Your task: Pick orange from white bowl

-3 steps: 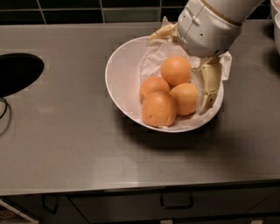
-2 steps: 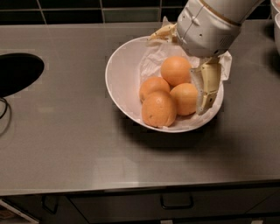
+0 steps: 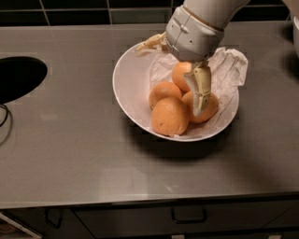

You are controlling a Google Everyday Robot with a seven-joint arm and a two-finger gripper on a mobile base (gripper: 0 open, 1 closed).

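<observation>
Jaw state: open. The gripper (image 3: 200, 95) is above the white bowl (image 3: 126, 88), its pale tip lying over the right-hand fruit; no fruit seen lifted.

Bowl contents: four oranges packed together, touching.
- the orange (image 3: 169, 115), dull and dimpled, sits at the front of the pile nearest the counter edge, just left of the gripper tip. Contact with the gripper: not discernible.
- right orange (image 3: 209, 108), partly behind the gripper tip.
- back orange (image 3: 182, 74), directly below the wrist housing.
- left orange (image 3: 163, 92), between the back one and the front one.

Crumpled white paper (image 3: 229, 65) lies under the fruit and spills over the bowl's far right rim.

The arm's white wrist housing (image 3: 191, 32) comes in from the top, over the bowl's far rim.

The bowl rests on a grey countertop (image 3: 70, 140). Dark oval opening (image 3: 18, 77) in the counter, well left of the bowl. Black wall tiles (image 3: 70, 14) behind. Drawer handle (image 3: 188, 217) below the front edge.
</observation>
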